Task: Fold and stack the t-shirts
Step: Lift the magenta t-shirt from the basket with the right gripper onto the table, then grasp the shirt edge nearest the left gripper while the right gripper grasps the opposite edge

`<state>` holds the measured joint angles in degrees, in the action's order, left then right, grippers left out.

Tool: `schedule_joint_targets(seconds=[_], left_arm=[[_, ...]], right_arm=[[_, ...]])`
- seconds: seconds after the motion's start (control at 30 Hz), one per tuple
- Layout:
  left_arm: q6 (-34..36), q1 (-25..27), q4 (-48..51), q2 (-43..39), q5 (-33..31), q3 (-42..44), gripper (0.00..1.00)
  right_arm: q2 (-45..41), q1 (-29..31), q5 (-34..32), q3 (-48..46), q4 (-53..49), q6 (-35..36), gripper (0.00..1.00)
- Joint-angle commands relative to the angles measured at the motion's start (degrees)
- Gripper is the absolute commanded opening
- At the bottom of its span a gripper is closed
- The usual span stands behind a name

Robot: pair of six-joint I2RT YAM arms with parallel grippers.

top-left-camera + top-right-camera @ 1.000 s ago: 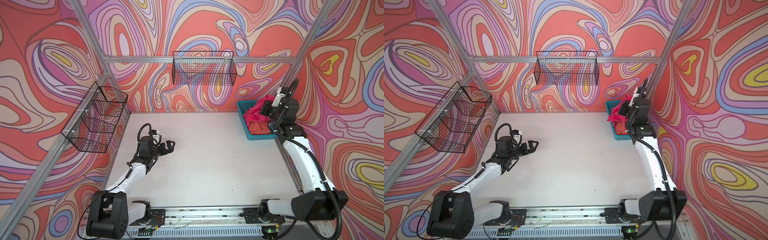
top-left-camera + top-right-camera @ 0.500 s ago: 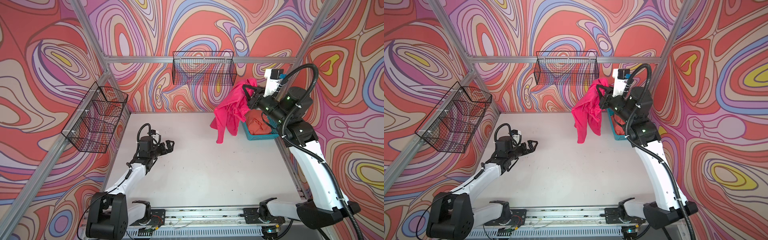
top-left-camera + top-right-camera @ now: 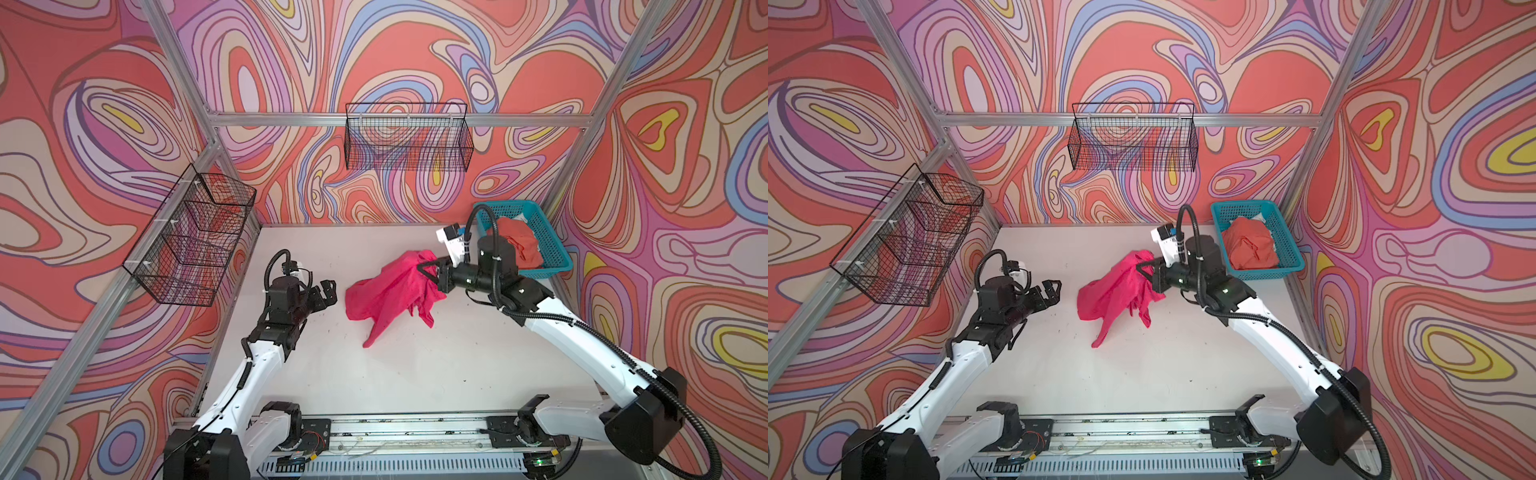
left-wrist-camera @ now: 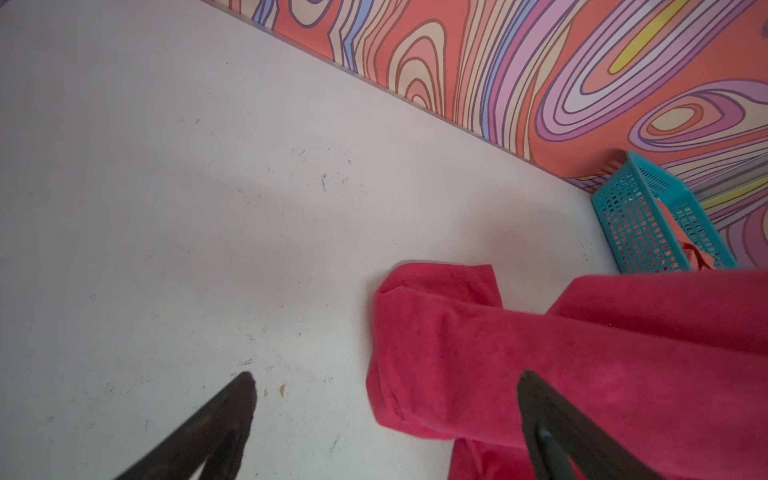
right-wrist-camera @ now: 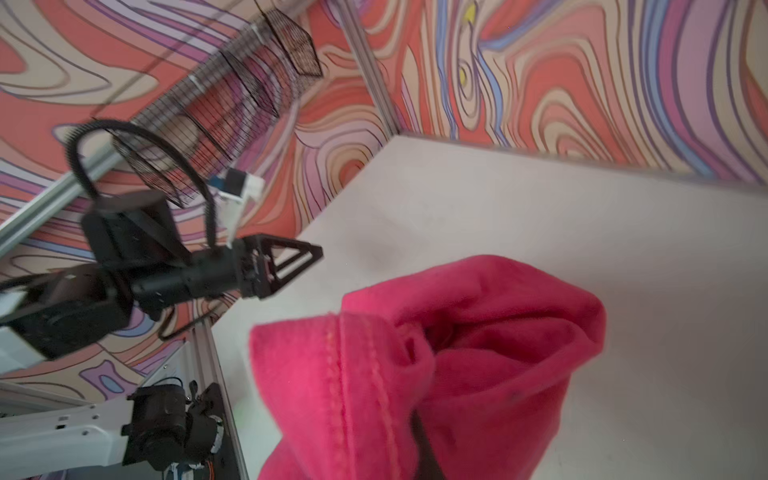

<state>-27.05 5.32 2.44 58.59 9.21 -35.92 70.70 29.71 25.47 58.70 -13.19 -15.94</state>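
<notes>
**Magenta-pink cotton t-shirt** [image 3: 390,291], large and crumpled: mid-table, slightly right of centre. Its top bunch is raised, and its lower folds and one tail rest on the white tabletop [image 3: 415,374], trailing nearward.
**Right gripper** [image 3: 423,269]: clamped on the shirt's raised bunch, at its right side.
**Left gripper** [image 3: 327,293]: jaws spread wide, holding nothing, just left of the shirt and apart from it.
**Orange-coral t-shirt** [image 3: 519,245]: heaped inside the teal plastic lattice basket [image 3: 555,259] at the far right corner.
**Black wire baskets**: one on the left wall [image 3: 191,245], one on the far wall [image 3: 409,141].
</notes>
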Motion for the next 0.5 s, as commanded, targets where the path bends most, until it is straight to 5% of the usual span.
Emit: schedule_joint_targets(seconds=[0.0,0.07,0.1,0.2,0.23,0.37,0.47], left_arm=[[0.6,0.1,2.3,1.0,0.2,-1.7,1.0],[0.4,0.4,1.7,2.2,1.5,-1.7,1.0],[0.3,0.7,1.5,2.8,1.9,-1.7,1.0],[0.2,2.7,1.8,4.0,2.2,-1.6,1.0],[0.1,3.6,2.3,4.4,1.9,-1.7,1.0],[-1.4,8.3,4.5,6.6,1.0,-1.4,1.0],[-3.7,11.1,5.1,9.4,0.8,-1.0,1.0]], right_arm=[[-6.6,-0.1,-7.2,-9.6,-1.4,-2.8,0.0],[-8.3,-0.1,-12.8,-14.9,-4.8,-5.0,0.0],[-8.9,0.0,-16.4,-16.6,-6.7,-6.3,0.11],[-9.1,0.0,-25.3,-17.1,-13.7,-8.4,0.67],[-9.3,0.0,-28.2,-16.4,-15.5,-9.0,0.77],[-10.6,-0.1,-40.5,-11.9,-22.8,-11.8,0.92],[-10.3,0.0,-44.0,-9.5,-24.1,-11.9,0.93]])
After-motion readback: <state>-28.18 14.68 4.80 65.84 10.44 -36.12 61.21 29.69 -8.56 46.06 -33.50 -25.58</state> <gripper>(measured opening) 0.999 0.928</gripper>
